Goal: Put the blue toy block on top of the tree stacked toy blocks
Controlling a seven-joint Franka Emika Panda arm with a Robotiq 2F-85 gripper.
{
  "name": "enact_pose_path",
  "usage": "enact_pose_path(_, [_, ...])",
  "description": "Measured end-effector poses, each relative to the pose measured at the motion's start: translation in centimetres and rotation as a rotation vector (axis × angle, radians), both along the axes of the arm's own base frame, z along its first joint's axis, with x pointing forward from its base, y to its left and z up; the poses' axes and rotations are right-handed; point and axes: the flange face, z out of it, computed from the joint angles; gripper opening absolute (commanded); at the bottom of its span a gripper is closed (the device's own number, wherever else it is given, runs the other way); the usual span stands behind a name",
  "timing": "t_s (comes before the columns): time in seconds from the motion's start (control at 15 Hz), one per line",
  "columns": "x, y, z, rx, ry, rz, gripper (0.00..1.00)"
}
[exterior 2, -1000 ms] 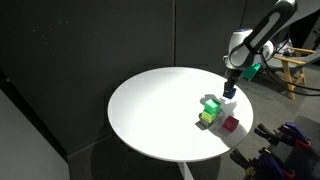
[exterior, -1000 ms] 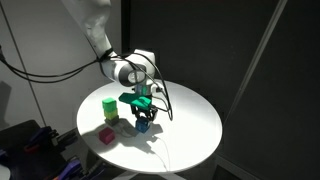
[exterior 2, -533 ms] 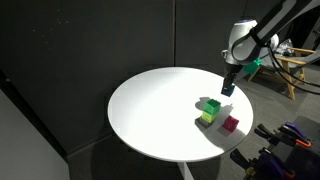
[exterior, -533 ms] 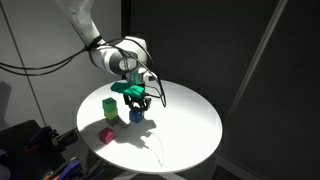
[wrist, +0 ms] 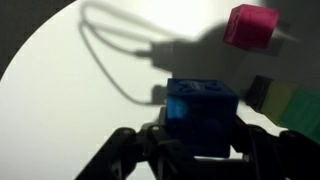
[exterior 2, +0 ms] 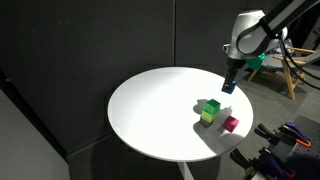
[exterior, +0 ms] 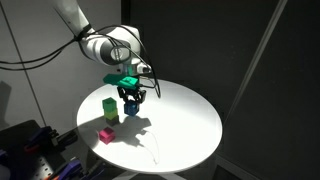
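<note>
My gripper (exterior: 131, 100) is shut on the blue toy block (exterior: 132, 107) and holds it in the air above the round white table (exterior: 185, 120). The block fills the middle of the wrist view (wrist: 200, 115), clamped between both fingers. The stack of toy blocks (exterior: 109, 108), bright green above paler yellow-green, stands on the table just beside the held block. In an exterior view the stack (exterior 2: 209, 110) sits below and to the left of the gripper (exterior 2: 228, 83). In the wrist view the stack (wrist: 282, 100) shows at the right edge.
A lone pink cube (exterior: 105, 135) lies on the table near the stack; it also shows in an exterior view (exterior 2: 231, 124) and in the wrist view (wrist: 252, 26). A black backdrop surrounds the table. Dark equipment (exterior: 30, 145) stands beside the table's edge.
The gripper has risen with the blue block in it and moved sideways toward the green stack. The stack and the pink cube have not moved.
</note>
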Motion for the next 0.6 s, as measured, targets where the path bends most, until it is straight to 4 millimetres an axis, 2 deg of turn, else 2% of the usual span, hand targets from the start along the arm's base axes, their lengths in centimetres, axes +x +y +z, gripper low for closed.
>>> enact_pose_path(0.6, [-0.6, 2.8, 2.0, 0.004, 0.004, -0.037, 0.31])
